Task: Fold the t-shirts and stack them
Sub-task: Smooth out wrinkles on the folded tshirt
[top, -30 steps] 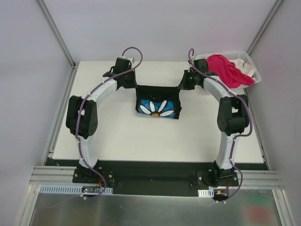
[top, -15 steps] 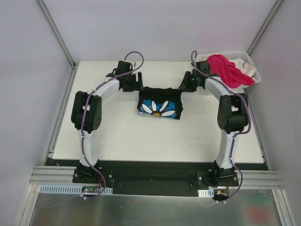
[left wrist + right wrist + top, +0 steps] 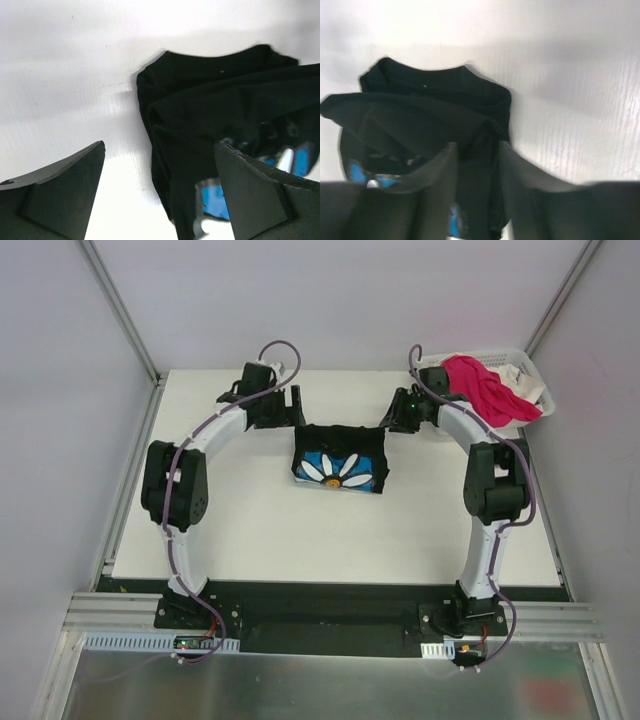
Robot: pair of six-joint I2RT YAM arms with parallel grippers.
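1. The black t-shirt [image 3: 338,462] is being shown folded into a compact rectangle with its white-and-blue daisy print facing up. It is lying at the middle of the tabletop [image 3: 300,540], somewhat toward the far edge.
2. The left gripper [image 3: 293,410] is being shown just beside the far-left corner of the black t-shirt. Its fingers [image 3: 65,195] are being held wide apart with nothing clamped between them, and the black cloth is being seen on the tabletop beneath the gap.
3. The right gripper [image 3: 395,420] is being shown at the far-right corner of the same shirt. Its fingers [image 3: 437,170] are being held parted by a narrower gap, through which dark cloth is being seen. Contact with the cloth cannot be told, as the fingers are blurred.
4. The pink t-shirt [image 3: 482,386] is being shown draped over the rim of the white lattice basket [image 3: 520,362] at the far right corner of the tabletop. The white t-shirt [image 3: 530,392] is lying partly beneath it.
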